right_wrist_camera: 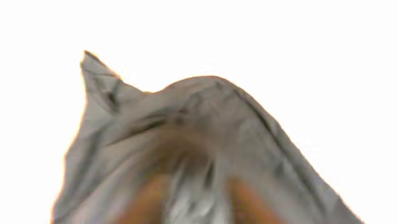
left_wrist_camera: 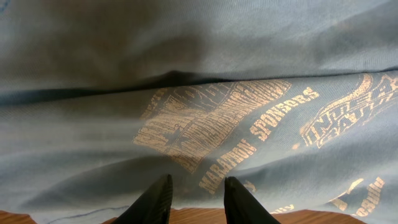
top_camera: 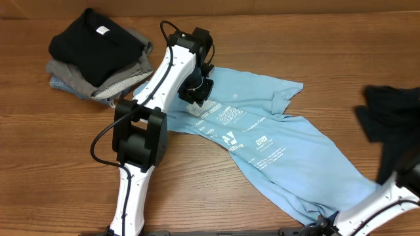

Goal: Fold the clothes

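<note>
Shirt: light blue shirt [top_camera: 289, 151] lies unfolded and rumpled on the table [top_camera: 52, 164], running slantwise from centre to the near right edge, white print [top_camera: 230, 121] facing up.
Left tool: left tool [left_wrist_camera: 198, 186] sits low over the printed part near the shirt's upper end. Fingers [left_wrist_camera: 155, 199] are apart, with nothing between them, so released. Bare wood shows just under the tips, so they are at a cloth edge.
Right tool: right tool [top_camera: 326, 224] is out of the overhead view, past its right edge, by the dark garment. Its own camera shows only washed-out, blurred cloth bunched close to the lens. Cannot tell whether it is clenched or released.
Other clothes: a stack [top_camera: 98, 56] of folded pieces sits far left, black on top. A dark garment [top_camera: 394, 111] is by the right tool at far right.
Stage (judgement): early, nothing folded on this shirt.
Risk 1: the left tool may close on one layer only, or on wood, because the edge is wrinkled.
Risk 2: if the arms pull unevenly, the shirt may twist or bunch further.
Risk 3: cloth over the right lens hides any grip there, so a slip could go unnoticed.
Risk 4: a wide drag of the dark garment may catch the shirt.
</note>
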Robot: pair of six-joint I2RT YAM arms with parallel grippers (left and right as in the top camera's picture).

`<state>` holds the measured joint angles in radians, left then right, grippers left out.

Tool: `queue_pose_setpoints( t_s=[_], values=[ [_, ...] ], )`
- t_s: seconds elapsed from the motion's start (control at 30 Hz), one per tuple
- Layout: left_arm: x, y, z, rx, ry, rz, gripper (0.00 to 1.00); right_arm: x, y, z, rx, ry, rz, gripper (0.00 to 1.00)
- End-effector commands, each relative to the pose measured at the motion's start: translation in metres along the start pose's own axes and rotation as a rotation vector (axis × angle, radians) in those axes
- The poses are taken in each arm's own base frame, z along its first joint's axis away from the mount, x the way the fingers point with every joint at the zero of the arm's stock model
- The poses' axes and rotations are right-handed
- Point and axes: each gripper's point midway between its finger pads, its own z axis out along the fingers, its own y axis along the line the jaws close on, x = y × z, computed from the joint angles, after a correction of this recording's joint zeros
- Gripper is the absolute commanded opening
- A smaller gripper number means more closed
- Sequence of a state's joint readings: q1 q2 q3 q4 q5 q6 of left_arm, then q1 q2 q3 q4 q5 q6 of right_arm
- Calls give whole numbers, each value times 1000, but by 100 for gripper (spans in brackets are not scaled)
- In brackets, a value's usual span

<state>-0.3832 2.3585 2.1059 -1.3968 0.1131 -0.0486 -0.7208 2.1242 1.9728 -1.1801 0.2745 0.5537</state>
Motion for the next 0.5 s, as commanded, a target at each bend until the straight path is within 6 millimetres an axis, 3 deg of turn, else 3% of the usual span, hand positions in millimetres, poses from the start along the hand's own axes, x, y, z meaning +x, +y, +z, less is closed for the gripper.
queue_pose_setpoints(
  t_s=[0.0, 0.1, 0.2, 0.27, 0.3, 0.4, 0.47],
  values=[
    [1, -2, 0, 7, 3, 18, 31, -22, 14, -39, -206, 20, 3, 59],
    [5, 2, -2, -15, 17, 21, 29, -18, 18, -51, -266, 56, -50, 61],
    [9, 8, -13, -55, 22, 23, 29, 1, 39, -63, -366, 111, -145, 62],
    [9, 11, -24, -80, 12, 23, 29, 25, 67, -77, -497, 167, -270, 62],
    [8, 12, -42, -99, -18, 25, 29, 53, 91, -92, -594, 218, -392, 61],
    [3, 12, -80, -121, -107, 24, 30, 103, 120, -110, -636, 279, -556, 62],
    [0, 11, -107, -126, -184, 24, 36, 134, 136, -116, -634, 302, -638, 64]
  ],
)
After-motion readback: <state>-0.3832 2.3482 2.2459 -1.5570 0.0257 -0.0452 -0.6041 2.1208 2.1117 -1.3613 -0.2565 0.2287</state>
